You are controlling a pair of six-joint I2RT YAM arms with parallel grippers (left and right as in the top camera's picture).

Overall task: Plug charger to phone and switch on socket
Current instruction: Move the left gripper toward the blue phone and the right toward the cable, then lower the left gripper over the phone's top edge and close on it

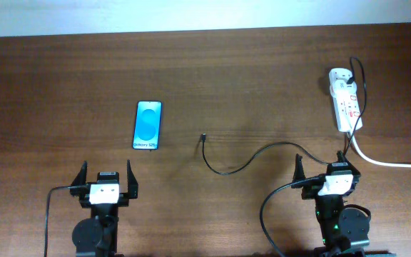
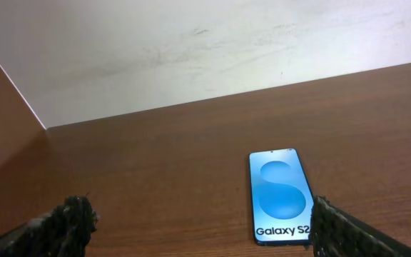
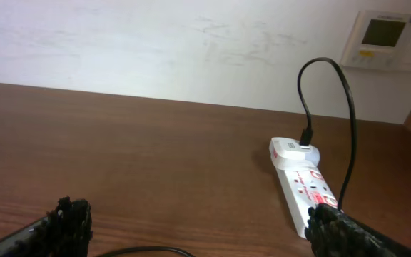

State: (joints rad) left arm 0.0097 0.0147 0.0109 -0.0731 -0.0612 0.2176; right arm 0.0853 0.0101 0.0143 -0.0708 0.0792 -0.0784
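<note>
The phone [image 1: 147, 125] lies flat on the table, left of centre, blue screen up; it also shows in the left wrist view [image 2: 280, 195], just ahead of the right finger. The black charger cable [image 1: 252, 158] curves across the table, its connector tip [image 1: 202, 137] lying loose to the right of the phone. The white socket strip [image 1: 345, 103] lies at the far right with a white adapter and the cable plugged in at its far end [image 3: 296, 151]. My left gripper [image 1: 106, 176] is open and empty, near the phone. My right gripper [image 1: 321, 165] is open and empty, below the socket.
A thick white cord [image 1: 387, 161] runs from the socket to the right edge. A white wall [image 3: 155, 43] with a thermostat panel [image 3: 380, 36] stands behind the table. A dark wooden panel [image 2: 2, 135] borders the left side.
</note>
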